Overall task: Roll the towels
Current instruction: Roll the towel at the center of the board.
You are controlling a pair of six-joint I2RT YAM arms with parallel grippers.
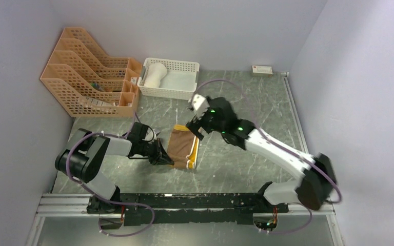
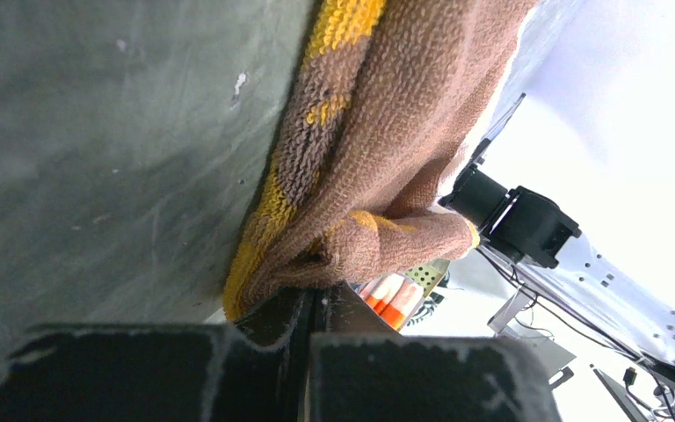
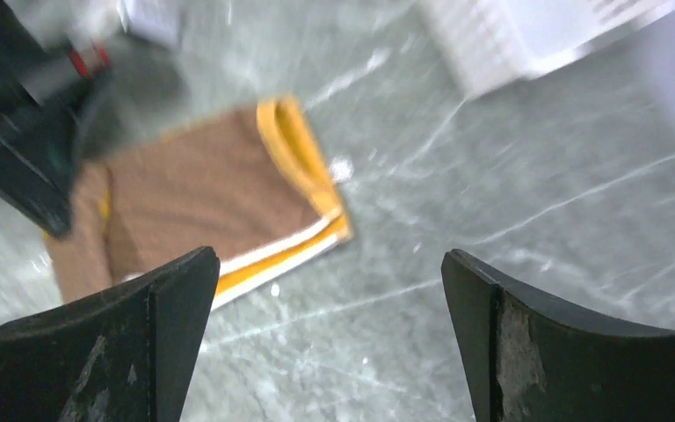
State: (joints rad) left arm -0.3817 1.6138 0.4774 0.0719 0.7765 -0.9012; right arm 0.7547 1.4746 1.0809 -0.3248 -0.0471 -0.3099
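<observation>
With left jaws pinching the brown towel (image 1: 183, 147) at its left edge and right jaws spread, you looked ready to start rolling it.

Brown towel (image 1: 183, 148) x1, cream towel (image 1: 154, 75) x1, wht basket (image 1: 167, 93) x1, orange file rack (image 1: 90, 66) x1.

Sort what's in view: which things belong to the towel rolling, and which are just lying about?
Job in hand:
brown-and-yellow towel, pinched by the shut left fingers
cream towel, lying in the white basket
right fingers, open

Lying about:
white basket
orange file rack
small white box by the back wall
</observation>
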